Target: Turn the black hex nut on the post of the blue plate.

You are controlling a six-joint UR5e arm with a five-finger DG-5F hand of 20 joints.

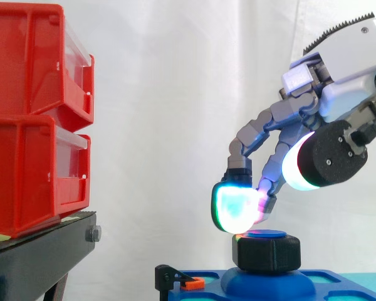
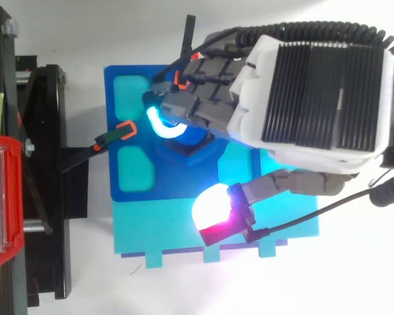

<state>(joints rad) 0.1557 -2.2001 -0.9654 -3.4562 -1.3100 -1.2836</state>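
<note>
The black hex nut (image 1: 266, 253) sits on the raised post of the blue plate (image 1: 338, 285), with the post's blue top showing just above it. My hand (image 1: 338, 94) reaches down from the upper right. Its bent fingers end in a cyan-green glowing fingertip (image 1: 234, 209) that hovers just over the nut's left top edge, not around it. The thumb is spread away from the fingers. In the top view the hand (image 2: 308, 92) covers the post, and the thumb's pad (image 2: 211, 207) glows white and magenta off to the plate's side. Nothing is held.
Stacked red bins (image 1: 31, 119) stand on a black stand (image 1: 37, 257) at the left. A black clamp with an orange tab (image 1: 185, 282) grips the plate's left edge. The blue plate (image 2: 128, 118) rests on a cyan base (image 2: 171, 226).
</note>
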